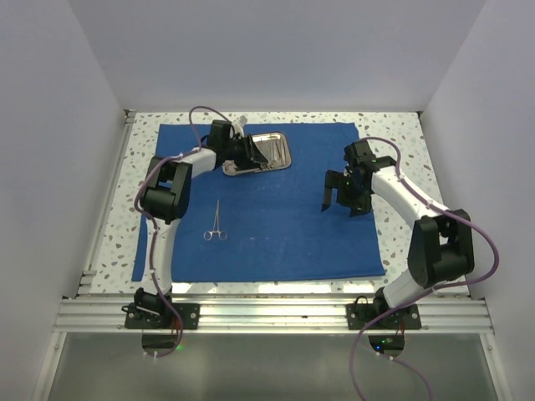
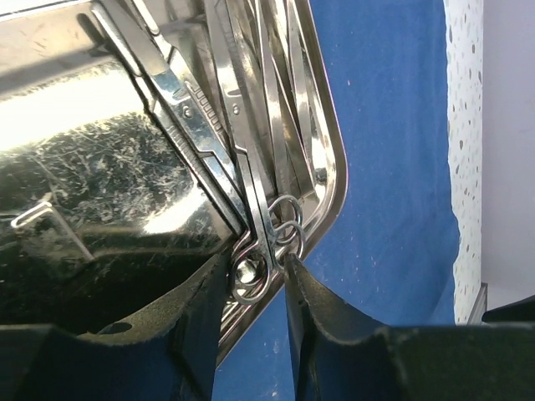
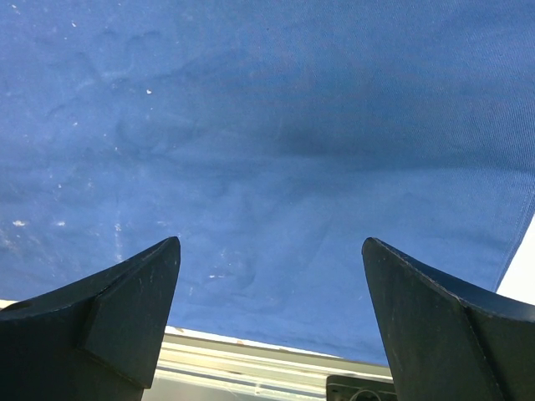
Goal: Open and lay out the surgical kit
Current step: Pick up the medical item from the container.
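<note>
One forceps (image 1: 215, 224), top view: slim, silver, alone on royal-blue cloth (image 1: 284, 225) over speckled desk (image 1: 401, 138).
Tray (image 1: 274, 152): shiny steel, rounded corners, at cloth's far edge.
Left wrist view: slim instruments (image 2: 242, 125) bundled in tray; left pincer (image 2: 255, 263) straddles their ring handles (image 2: 280, 225), grip unclear.
Right wrist view: right pincer (image 3: 269, 242) wide apart above cloth.

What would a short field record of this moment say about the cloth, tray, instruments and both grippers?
cloth: blue wrap spread open and flat
tray: steel tray on the wrap's far middle part, several instruments inside
laid out: one ring-handled instrument alone on the wrap
left gripper: at the tray's corner, fingers either side of ring handles; grip unclear
right gripper: open, above bare wrap
</note>
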Controlling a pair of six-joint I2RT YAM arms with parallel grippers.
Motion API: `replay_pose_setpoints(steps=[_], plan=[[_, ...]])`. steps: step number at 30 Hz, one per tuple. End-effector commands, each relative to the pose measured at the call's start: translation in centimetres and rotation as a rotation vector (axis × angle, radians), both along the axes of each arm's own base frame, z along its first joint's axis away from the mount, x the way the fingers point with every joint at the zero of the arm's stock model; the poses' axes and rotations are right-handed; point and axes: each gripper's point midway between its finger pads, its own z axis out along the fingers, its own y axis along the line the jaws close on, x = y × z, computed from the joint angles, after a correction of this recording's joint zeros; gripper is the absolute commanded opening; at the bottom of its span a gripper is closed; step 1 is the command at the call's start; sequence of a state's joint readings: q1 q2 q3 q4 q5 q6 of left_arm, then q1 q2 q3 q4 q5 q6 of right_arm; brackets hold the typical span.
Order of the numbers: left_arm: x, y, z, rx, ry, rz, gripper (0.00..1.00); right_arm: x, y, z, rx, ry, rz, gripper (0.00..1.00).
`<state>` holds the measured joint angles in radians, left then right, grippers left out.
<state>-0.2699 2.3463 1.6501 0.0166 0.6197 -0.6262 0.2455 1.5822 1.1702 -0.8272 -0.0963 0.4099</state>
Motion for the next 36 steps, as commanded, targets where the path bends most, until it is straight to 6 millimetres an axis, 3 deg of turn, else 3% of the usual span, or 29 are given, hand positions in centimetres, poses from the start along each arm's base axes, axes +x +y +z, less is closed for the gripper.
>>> replay_pose_setpoints(steps=[1, 6, 14, 16, 19, 25, 36], plan=[[-1.4, 0.5, -3.8, 0.075, 0.094, 0.002, 0.38, 0.5, -0.1, 0.6, -0.007, -0.015, 0.005, 0.94], [-1.5, 0.5, -4.0, 0.079, 0.102, -0.002, 0.32, 0.5, -0.2, 0.4, -0.008, -0.011, 0.005, 0.94], [-1.7, 0.7, -4.5, 0.088, 0.112, -0.002, 0.12, 0.6, -0.2, 0.3, -0.010, -0.015, 0.006, 0.94], [-1.7, 0.7, -4.6, 0.090, 0.111, -0.004, 0.02, 0.6, -0.2, 0.3, -0.010, -0.016, 0.007, 0.94], [-1.5, 0.7, -4.3, 0.092, 0.100, -0.004, 0.00, 0.6, -0.3, 0.2, -0.012, -0.012, 0.007, 0.94], [-0.2, 0.8, -1.7, 0.115, 0.033, -0.009, 0.00, 0.6, 0.0, 0.1, 0.002, -0.014, 0.005, 0.94], [3.0, 0.7, 5.5, 0.083, -0.110, -0.004, 0.00, 0.7, 0.1, 0.4, 0.014, -0.029, 0.003, 0.94]])
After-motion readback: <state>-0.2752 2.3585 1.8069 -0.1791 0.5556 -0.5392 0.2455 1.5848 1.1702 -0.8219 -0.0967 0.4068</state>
